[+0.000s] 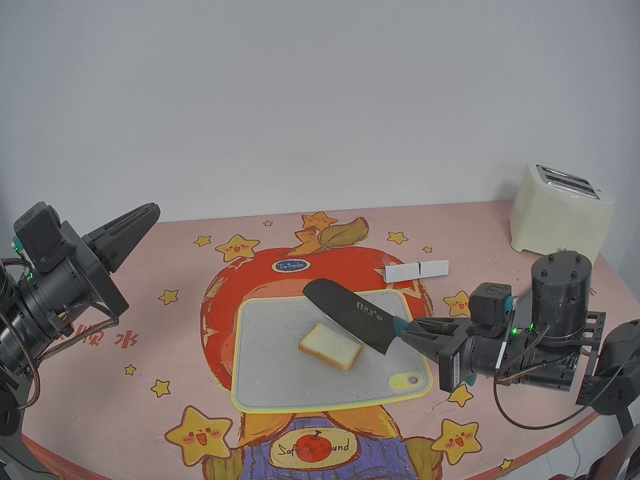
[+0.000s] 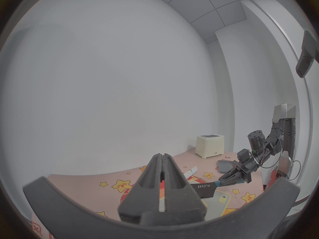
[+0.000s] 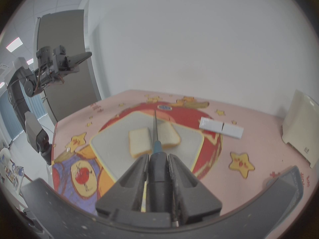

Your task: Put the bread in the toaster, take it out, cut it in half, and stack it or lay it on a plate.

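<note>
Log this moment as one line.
step: cutting | right gripper: shut on knife, blade over bread on cutting board | left gripper: shut, empty, raised at left

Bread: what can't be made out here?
- Head view: the knife blade covers the bread's far half; touching or cut, cannot tell.
- Right wrist view: the edge-on blade hides the bread's middle.
- Left wrist view: the left jaws block the bread and much of the board.
- Right wrist view: picture edge cuts off the toaster.
</note>
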{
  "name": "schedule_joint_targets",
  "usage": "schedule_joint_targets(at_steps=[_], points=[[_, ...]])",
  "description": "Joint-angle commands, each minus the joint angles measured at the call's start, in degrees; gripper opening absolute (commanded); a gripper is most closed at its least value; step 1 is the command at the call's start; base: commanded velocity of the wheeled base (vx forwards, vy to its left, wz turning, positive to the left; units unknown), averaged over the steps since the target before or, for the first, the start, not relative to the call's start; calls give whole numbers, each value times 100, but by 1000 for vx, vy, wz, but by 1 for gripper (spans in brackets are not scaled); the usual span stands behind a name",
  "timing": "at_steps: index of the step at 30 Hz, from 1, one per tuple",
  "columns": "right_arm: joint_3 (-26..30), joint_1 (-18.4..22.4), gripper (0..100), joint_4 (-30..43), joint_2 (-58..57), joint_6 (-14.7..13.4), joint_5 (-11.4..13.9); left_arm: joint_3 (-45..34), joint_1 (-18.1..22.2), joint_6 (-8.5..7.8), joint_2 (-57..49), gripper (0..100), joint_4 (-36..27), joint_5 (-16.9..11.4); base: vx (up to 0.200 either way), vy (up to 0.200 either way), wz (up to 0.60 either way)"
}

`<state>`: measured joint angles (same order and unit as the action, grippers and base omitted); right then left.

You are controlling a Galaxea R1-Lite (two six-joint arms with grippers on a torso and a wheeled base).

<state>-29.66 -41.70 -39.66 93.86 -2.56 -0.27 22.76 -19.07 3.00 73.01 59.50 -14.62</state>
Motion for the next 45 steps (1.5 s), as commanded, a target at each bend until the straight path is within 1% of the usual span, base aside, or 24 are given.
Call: schedule_joint_targets(at_steps=[1, 6, 10, 13, 14, 17, 18, 22, 25, 26, 27, 28, 30, 32, 34, 38, 43, 45], points=[[39, -4, 0, -104, -52, 1, 0, 0, -1, -1, -15, 0, 9, 3, 0, 0, 0], [48, -4, 0, -367, -34, -8, -8, -35, -1, -1, 3, 0, 0, -6, 0, 0, 0], [48, -4, 0, -438, -52, -8, -8, -79, -1, -1, 3, 0, 0, -6, 0, 0, 0], [39, -4, 0, -447, -87, -8, -70, -79, -1, -1, 3, 0, 0, -6, 0, 0, 0], [57, -40, 0, -482, -139, 1, -158, -88, -1, -1, -6, 0, 0, -6, 0, 0, 0], [66, -119, 0, -587, -157, 1, -307, -149, -18, -1, 3, 0, 18, -6, 0, 0, 0], [57, -119, 0, -649, -157, 1, -413, -193, -18, -1, 3, 0, 35, -6, 0, 0, 0], [57, -127, 0, -833, -148, 1, -694, -237, -18, -10, 3, 0, 44, -6, 0, 0, 0], [83, -154, 0, -833, -139, 27, -808, -254, -18, -10, 3, 0, 44, -6, 0, 0, 0], [110, -242, 0, -842, -148, 36, -878, -254, -18, -27, 3, 0, 44, 3, 0, 0, 0], [110, -242, 0, -842, -148, 36, -878, -254, -18, -27, 3, 0, 44, 3, 0, 0, 0], [127, -330, 0, -842, -148, 27, -958, -263, -18, -54, -6, 0, 44, 3, 0, 0, 0], [110, -391, 0, -851, -139, 27, -1125, -281, -27, -63, -24, 0, 53, 3, 0, 0, 0], [101, -426, 0, -895, -131, 19, -1239, -298, -27, -71, -24, 0, 61, 3, 0, 0, 0], [118, -453, 0, -1009, -113, 10, -1283, -325, -36, -89, -24, 0, 70, 3, 0, 0, 0], [171, -558, 0, -1044, -131, -16, -1292, -342, -36, -89, -50, 0, 70, 11, 0, 0, 0], [180, -488, 0, -1053, -201, -25, -1292, -386, 17, -80, -173, 0, 70, 73, 0, 0, 0], [171, -444, 0, -1053, -315, -34, -1283, -430, 52, -71, -498, 0, 61, 143, 0, 0, 0]])
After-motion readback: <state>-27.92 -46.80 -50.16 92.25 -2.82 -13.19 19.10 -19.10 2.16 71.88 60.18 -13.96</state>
